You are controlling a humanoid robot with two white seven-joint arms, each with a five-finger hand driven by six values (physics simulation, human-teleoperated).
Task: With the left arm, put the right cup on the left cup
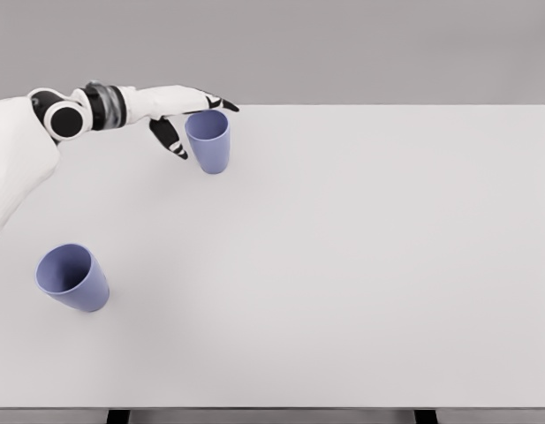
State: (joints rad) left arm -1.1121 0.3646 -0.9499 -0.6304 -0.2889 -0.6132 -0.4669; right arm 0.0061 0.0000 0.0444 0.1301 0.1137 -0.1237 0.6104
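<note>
Step in hand looks like the reach/grasp on the right cup (208, 141), which stands upright in the upper left of the frame, rim up. The left hand (185, 110) comes in from the left edge, its white arm bent across the upper left. Its fingers (221, 103) are spread apart around the cup's rim: the long ones lie over the far side of the rim and the thumb hangs down on the near left side. No firm clamp is visible, and contact can't be confirmed from this angle.

The left cup (72, 277) sits in the lower left of the frame, well apart from the other one, upright though it looks tilted from this view, open mouth showing.

Both cups are plain blue-violet, tapered, no handle, matte, same shape, so they should nest.

Next move likely calls for closing the fingers on the cup wall, lifting clear of the desk (360, 265), carrying it toward the lower left and lowering it onto the other cup. Risk: tipping a light cup if the squeeze is off-centre.

Right arm is out of view.
</note>
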